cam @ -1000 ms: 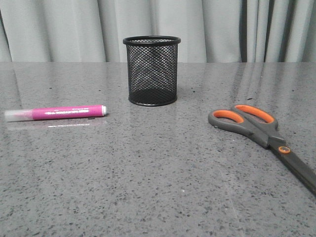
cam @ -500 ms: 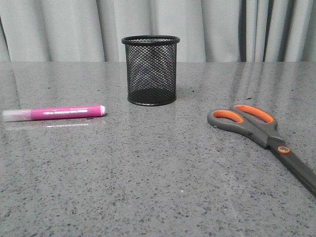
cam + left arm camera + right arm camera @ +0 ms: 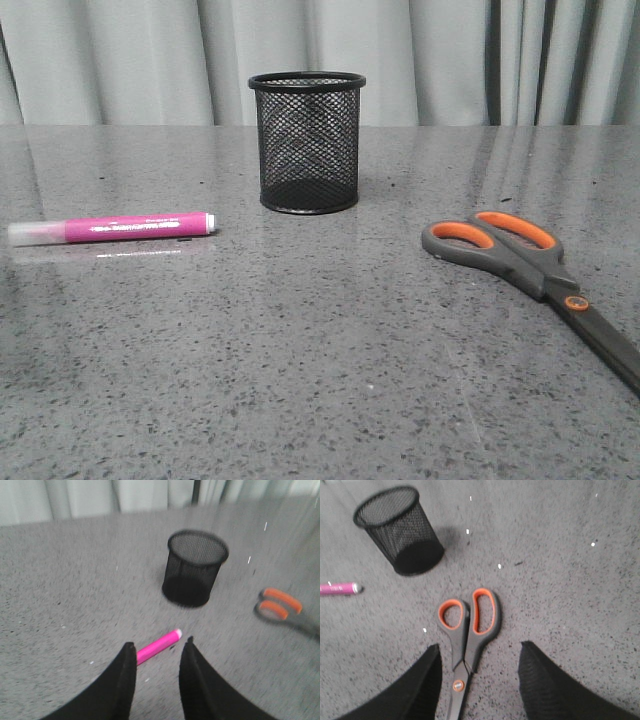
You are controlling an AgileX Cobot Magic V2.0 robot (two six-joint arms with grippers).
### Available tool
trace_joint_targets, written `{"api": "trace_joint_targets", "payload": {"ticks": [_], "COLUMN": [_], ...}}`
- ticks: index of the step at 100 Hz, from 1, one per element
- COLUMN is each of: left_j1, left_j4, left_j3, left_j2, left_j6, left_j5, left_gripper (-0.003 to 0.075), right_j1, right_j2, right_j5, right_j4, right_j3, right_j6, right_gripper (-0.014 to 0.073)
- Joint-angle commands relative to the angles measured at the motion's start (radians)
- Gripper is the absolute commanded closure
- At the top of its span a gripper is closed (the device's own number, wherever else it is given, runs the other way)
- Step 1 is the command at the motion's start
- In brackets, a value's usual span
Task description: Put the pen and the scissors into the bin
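Note:
The magenta pen (image 3: 135, 227) lies flat on the grey table at the left, its frosted cap pointing left. The black mesh bin (image 3: 307, 141) stands upright at the middle back. The scissors (image 3: 530, 265) lie flat at the right, shut, orange-lined handles toward the bin. Neither arm shows in the front view. In the left wrist view my left gripper (image 3: 158, 646) is open above the table, the pen (image 3: 158, 647) between its fingertips and below them. In the right wrist view my right gripper (image 3: 480, 650) is open above the scissors (image 3: 467, 630), nearer its left finger.
Grey curtains (image 3: 420, 60) hang behind the table's far edge. The speckled grey tabletop (image 3: 300, 350) stretches across the whole front view. The bin also shows in the left wrist view (image 3: 195, 567) and the right wrist view (image 3: 400, 530).
The pen, bin and scissors lie as before. The front view shifts by a few pixels between frames; a dark shadow now falls on the table at the left edge.

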Motion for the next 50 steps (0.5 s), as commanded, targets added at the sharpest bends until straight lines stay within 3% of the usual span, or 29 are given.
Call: {"api": "trace_joint_targets", "payload": {"ticks": [1, 16, 29, 50], "left_j1": [-0.01, -0.125, -0.247, -0.365], "left_j4": [0.107, 0.231, 0.298, 0.432], "left_j3": [-0.145, -0.298, -0.388, -0.497], "left_j2": [0.115, 0.272, 0.396, 0.604], "left_j6": [0.008, 0.184, 0.299, 0.301], "left_j5": [0.069, 0.181, 0.198, 0.26], "left_gripper": [0.054, 0.054, 0.054, 0.054], "right_j1": [0.02, 0.02, 0.02, 0.02], "right_j2": [0.034, 0.035, 0.035, 0.035], "right_j5": [-0.023, -0.023, -0.023, -0.004], "right_j4": [-0.048, -0.048, -0.048, -0.048], "right_j3": [-0.044, -0.044, -0.044, -0.044], "right_j6": [-0.013, -0.013, -0.013, -0.013], "right_gripper": [0.0272, 0.0272, 0.0272, 0.0272]}}
